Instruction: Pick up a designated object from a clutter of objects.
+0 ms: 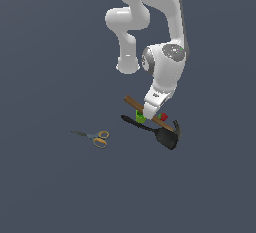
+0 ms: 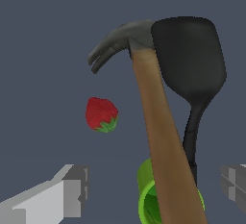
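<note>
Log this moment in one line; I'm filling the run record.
gripper: open, straddling hammer handle | not grasped | spatula, green cup adjacent

Dk blue-grey floor [image 1: 50, 187], flat, plain

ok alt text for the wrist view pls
A brown-handled claw hammer runs up between the open gripper fingers, lying over a green cup. A black spatula lies beside it, a red strawberry on the other side.
</note>
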Action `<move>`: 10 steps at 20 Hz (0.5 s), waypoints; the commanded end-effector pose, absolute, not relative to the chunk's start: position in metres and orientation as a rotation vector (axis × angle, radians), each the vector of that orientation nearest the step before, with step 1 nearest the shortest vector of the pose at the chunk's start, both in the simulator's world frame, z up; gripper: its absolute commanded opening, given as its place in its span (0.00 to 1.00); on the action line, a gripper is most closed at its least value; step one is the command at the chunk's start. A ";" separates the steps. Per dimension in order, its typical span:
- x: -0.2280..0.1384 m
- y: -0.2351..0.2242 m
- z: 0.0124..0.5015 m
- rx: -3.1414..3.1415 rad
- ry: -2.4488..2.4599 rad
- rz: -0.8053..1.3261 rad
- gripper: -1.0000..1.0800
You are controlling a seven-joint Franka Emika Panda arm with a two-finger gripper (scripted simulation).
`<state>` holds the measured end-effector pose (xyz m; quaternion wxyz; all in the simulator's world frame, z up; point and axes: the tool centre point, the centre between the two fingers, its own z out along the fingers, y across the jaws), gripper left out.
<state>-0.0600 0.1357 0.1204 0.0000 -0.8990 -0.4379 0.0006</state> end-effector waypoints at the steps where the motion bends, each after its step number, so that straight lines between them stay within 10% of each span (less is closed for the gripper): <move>1: -0.060 0.135 0.119 -2.825 -1.375 0.001 0.96; 10: -0.061 0.136 0.087 -2.821 -1.382 0.000 0.96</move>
